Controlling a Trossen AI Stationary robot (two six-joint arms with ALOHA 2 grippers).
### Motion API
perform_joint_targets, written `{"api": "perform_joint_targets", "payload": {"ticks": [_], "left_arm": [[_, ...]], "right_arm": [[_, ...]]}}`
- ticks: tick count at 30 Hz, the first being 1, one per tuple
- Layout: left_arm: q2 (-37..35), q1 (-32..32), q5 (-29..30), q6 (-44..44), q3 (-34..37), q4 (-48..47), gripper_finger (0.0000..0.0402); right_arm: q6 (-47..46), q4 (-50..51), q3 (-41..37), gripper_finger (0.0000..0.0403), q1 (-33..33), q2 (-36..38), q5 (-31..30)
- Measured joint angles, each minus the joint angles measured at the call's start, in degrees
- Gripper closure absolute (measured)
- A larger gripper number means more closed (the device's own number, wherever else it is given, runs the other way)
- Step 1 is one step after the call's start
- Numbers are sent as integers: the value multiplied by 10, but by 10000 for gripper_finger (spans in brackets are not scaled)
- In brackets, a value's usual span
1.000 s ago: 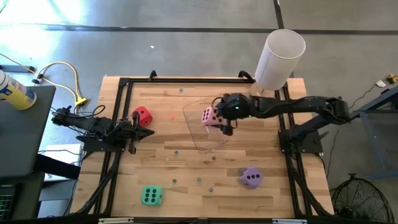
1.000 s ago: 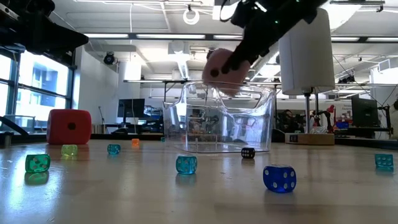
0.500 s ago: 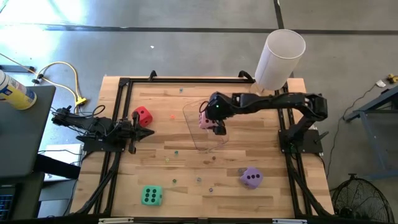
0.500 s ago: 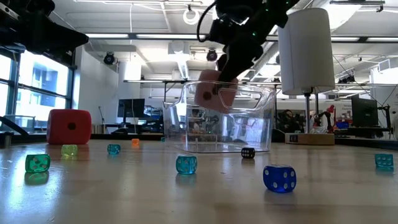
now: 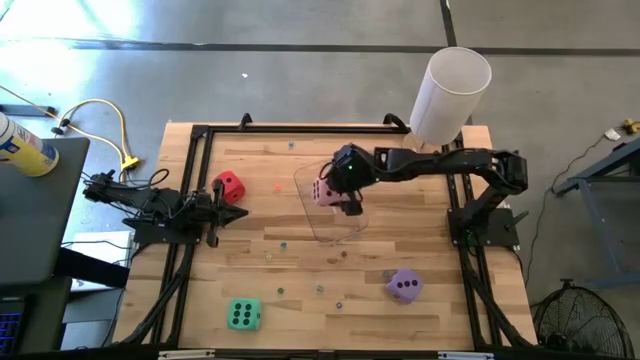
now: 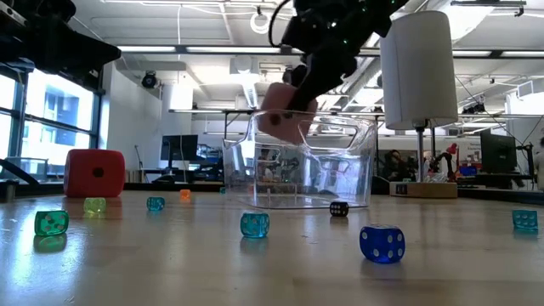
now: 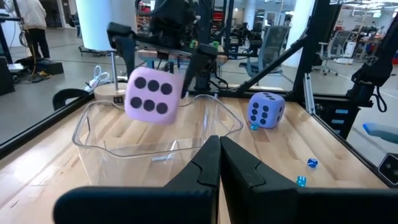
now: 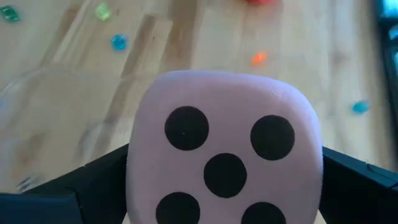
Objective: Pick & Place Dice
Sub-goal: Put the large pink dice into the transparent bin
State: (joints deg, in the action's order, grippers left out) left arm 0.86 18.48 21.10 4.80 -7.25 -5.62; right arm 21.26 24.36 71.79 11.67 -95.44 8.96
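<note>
Pink die (image 5: 322,192): held in right pincer (image 5: 338,194), w/ a finger on each side, above the clear bin (image 5: 330,225), at about rim height in low view (image 6: 280,115); 5-pip face toward right wrist cam (image 8: 225,167), 6-pip face toward left wrist cam (image 7: 154,97). Clear bin: mid-table, upright. Red die (image 5: 229,186): on table left of bin, just beside left pincer (image 5: 240,213). Left pincer: clenched, nothing in it, held raised at left side of table, pointing at bin. Green die (image 5: 243,314): front-left of table, 6 pips up, well apart from the rest. Purple die (image 5: 404,285): front-right of table, near right frame rail. Misc.: several small dice scattered on table (image 5: 300,255), incl. blue one (image 6: 382,243) and teal one (image 6: 254,224) nearest low cam. White cylinder (image 5: 450,96): at back-right corner of table.
</note>
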Motion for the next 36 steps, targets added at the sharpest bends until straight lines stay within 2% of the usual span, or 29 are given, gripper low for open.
{"api": "perform_joint_targets", "payload": {"ticks": [2,4,6,9,10,14,17,24,32,36], "left_arm": [[0,0,0,2,0,0,401],[0,0,0,1,0,0,401],[0,0,0,-5,0,0,401],[1,0,1,0,0,1,401],[2,0,1,0,0,1,401],[2,0,2,-14,0,1,401],[2,0,2,-23,0,1,401],[2,0,3,-24,0,1,401],[2,0,3,-30,0,1,401],[5,0,42,-62,0,24,401]], "right_arm": [[14,21,0,3,4,0,56],[31,23,0,3,3,0,50],[0,20,0,3,1,0,19],[-6,29,-1,3,8,0,71],[0,25,-1,3,8,0,68],[-40,1,-1,3,3,0,-64],[-85,-7,0,3,0,0,-116],[-75,-4,0,3,-7,-5,-59],[-75,-5,0,3,-9,-5,-58],[-78,-8,0,3,-9,-6,-56]]}}
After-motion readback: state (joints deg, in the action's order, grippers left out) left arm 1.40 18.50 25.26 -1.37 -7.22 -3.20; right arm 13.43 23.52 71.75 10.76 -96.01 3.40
